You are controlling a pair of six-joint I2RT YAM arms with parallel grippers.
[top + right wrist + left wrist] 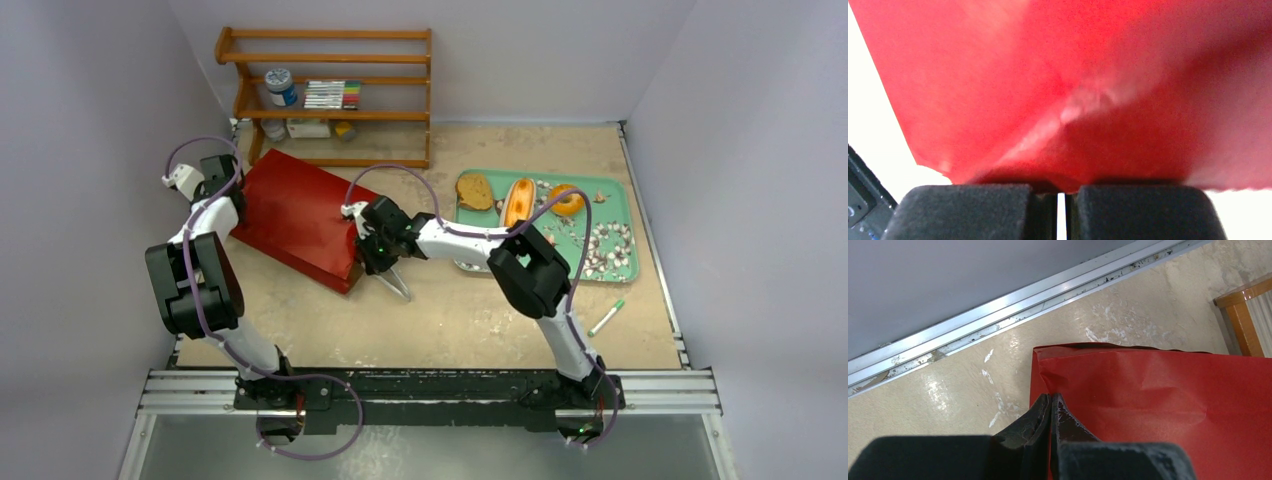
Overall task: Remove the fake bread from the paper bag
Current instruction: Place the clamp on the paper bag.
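Observation:
The paper bag (pixel 300 215) lies flat on the table, glossy red side up. My left gripper (pixel 232 197) is shut on its far-left edge, and the left wrist view shows the jaws (pixel 1052 399) pinching the red paper (pixel 1158 400). My right gripper (pixel 363 250) is shut on the bag's near-right end, where red paper (pixel 1073 90) fills the right wrist view above the closed fingertips (pixel 1062 189). On the green tray (pixel 540 173) lie one round brown slice (pixel 474 190), the split bun (pixel 517 200) and the ring bagel (pixel 566 200). No second slice shows.
Metal tongs (pixel 397 283) lie on the table just below my right gripper. A wooden shelf (pixel 330 95) with jars and markers stands at the back, touching the bag's far side. A green marker (pixel 606 317) lies near the right arm. Small shells litter the tray.

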